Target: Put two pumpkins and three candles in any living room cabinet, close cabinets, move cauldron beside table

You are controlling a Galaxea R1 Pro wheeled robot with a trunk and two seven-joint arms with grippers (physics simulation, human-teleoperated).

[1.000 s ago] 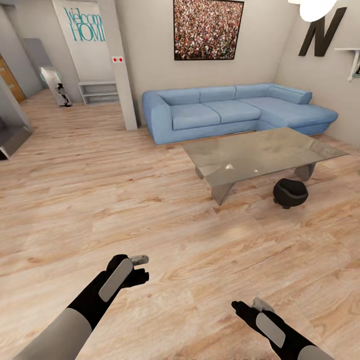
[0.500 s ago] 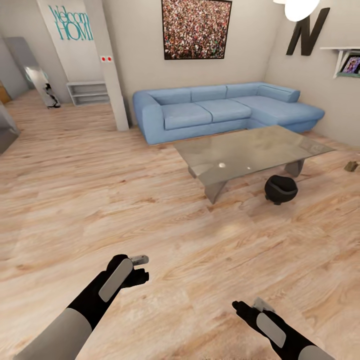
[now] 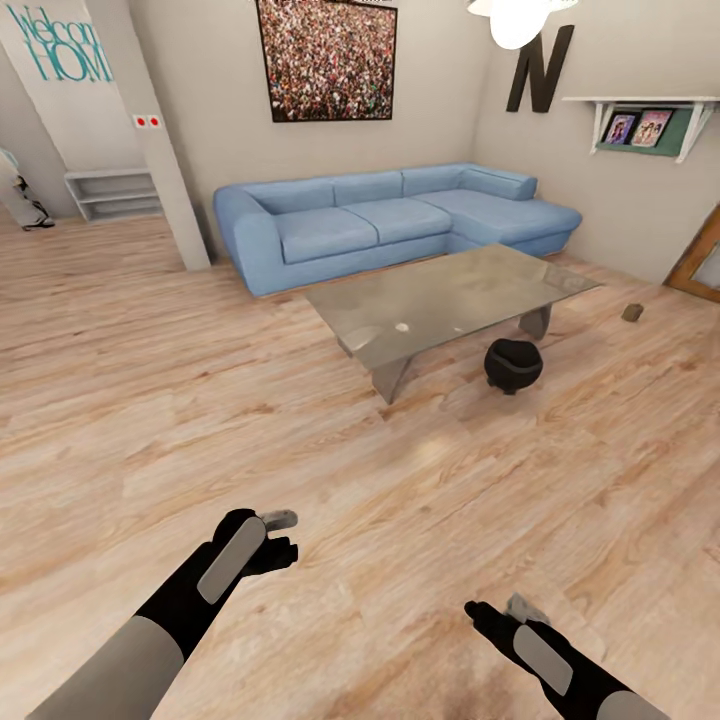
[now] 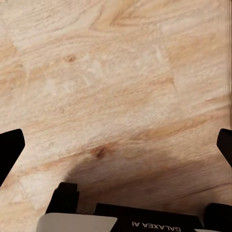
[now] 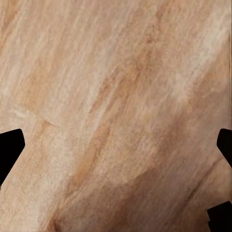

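Head view: light wood plank floor [image 3: 150,400] runs across the room. Blue sectional sofa [image 3: 390,220] stands against the far wall, well ahead of both sets of fingers. Glass coffee table [image 3: 450,295] sits in front of the sofa; nothing rests on its surface. Framed crowd picture [image 3: 327,60] hangs above the sofa. Black letter N [image 3: 540,70] is on the wall to the right of it, with a white wall shelf [image 3: 650,105] holding small pictures further right. Cauldron [image 3: 513,364], black and round-bellied, stands on the floor just beside the table's near right edge, ahead and slightly right of the right gripper. Small dark object [image 3: 632,312] lies on the floor further right; too small to identify.

Left gripper [image 3: 272,535] hangs over bare floor, holding nothing. Left wrist view: the black tips sit at opposite frame edges, so the fingers are spread wide. Right gripper [image 3: 505,610] is low at the near right, also over bare planks. Right wrist view: same wide spread, nothing between the fingers.
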